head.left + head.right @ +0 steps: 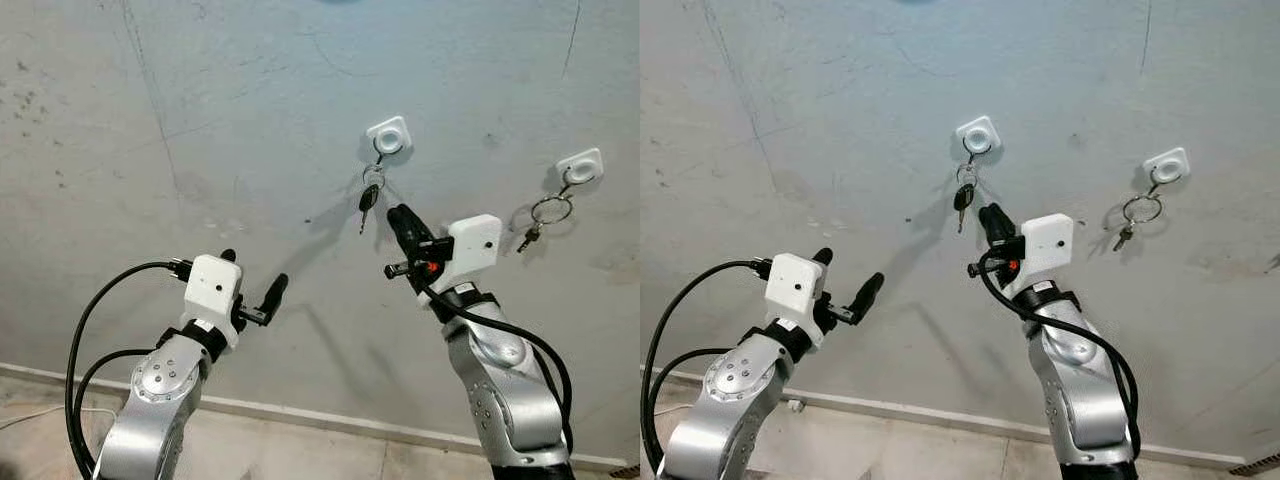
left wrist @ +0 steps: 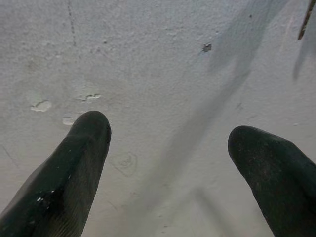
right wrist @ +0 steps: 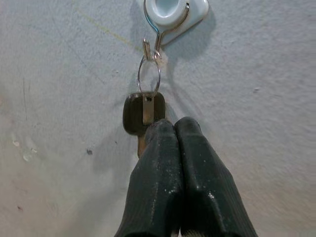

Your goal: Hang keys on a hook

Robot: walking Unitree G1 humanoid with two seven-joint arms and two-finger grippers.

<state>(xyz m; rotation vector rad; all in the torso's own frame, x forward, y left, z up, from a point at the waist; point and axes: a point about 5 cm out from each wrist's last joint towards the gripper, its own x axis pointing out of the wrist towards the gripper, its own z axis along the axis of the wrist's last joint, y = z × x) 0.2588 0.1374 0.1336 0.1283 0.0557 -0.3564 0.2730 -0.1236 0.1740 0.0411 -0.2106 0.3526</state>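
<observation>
A white square hook (image 1: 389,135) is fixed to the grey wall. From it hangs a single key on a small ring: a black-headed key (image 3: 133,113) with a flat metal strip set in its head. My right gripper (image 1: 398,214) is raised just below and to the right of the key. It is shut, fingers (image 3: 163,148) pressed together with nothing between them, and the key's blade passes beside the tips. My left gripper (image 1: 252,272) is held lower, to the left, open and facing bare wall (image 2: 163,74).
Further right on the wall, a second white hook (image 1: 580,165) carries a large ring with small keys (image 1: 548,212). A pale baseboard (image 1: 300,412) runs along the foot of the wall above a tiled floor. Black cables loop from my left arm (image 1: 85,330).
</observation>
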